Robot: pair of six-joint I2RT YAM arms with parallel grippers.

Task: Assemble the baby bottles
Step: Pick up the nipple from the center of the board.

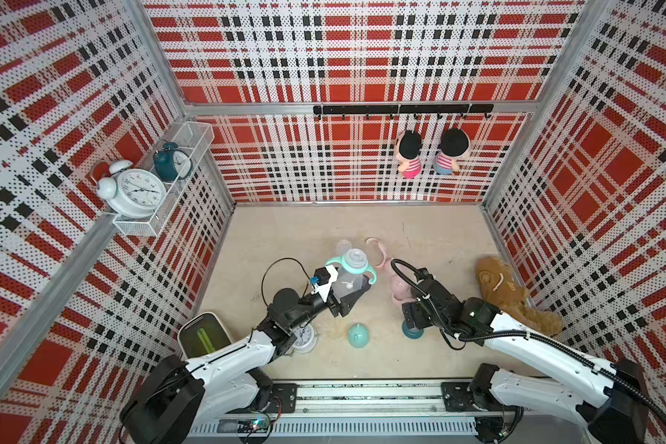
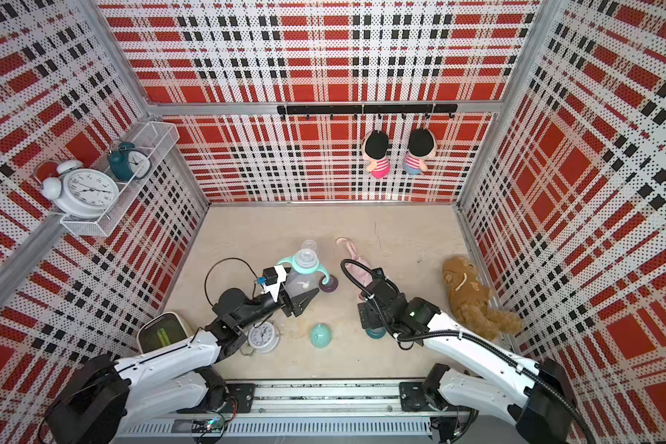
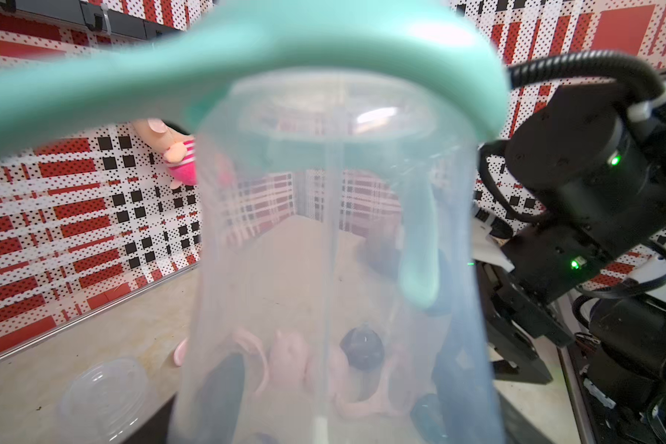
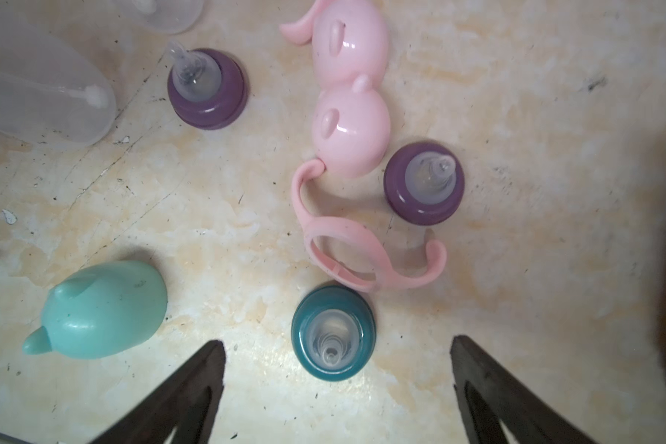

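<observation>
Right, your L gripper (image 1: 352,295) is clamped tight on the clear bottle (image 1: 347,280), low on its body, w/ the teal ring (image 1: 332,263) already round its neck. Bottle's mid-table, just beside the pink parts. Can't tell if its base touches the table (image 1: 304,230).

Your R gripper (image 4: 335,344) hangs w/ jaws wide apart, holding nothing, directly over the teal collar (image 4: 333,333), which stands nipple-up. Pink ring (image 4: 347,250) touches that collar's edge and a pink cap (image 4: 350,134); 2nd pink cap (image 4: 348,46) butts against the first. A purple collar (image 4: 206,88) stands to one side of the caps, a 2nd purple collar (image 4: 423,182) to the other. Teal cap (image 4: 104,309) sits apart, btwn L arm (image 1: 239,353) and R arm (image 1: 535,338).

Open room: bare table toward the back wall (image 1: 323,165) and along the front rail (image 1: 362,392). Tight spots: plush (image 1: 512,296) along the R wall (image 1: 554,230) beside R arm; clock (image 1: 304,338) under L arm.
</observation>
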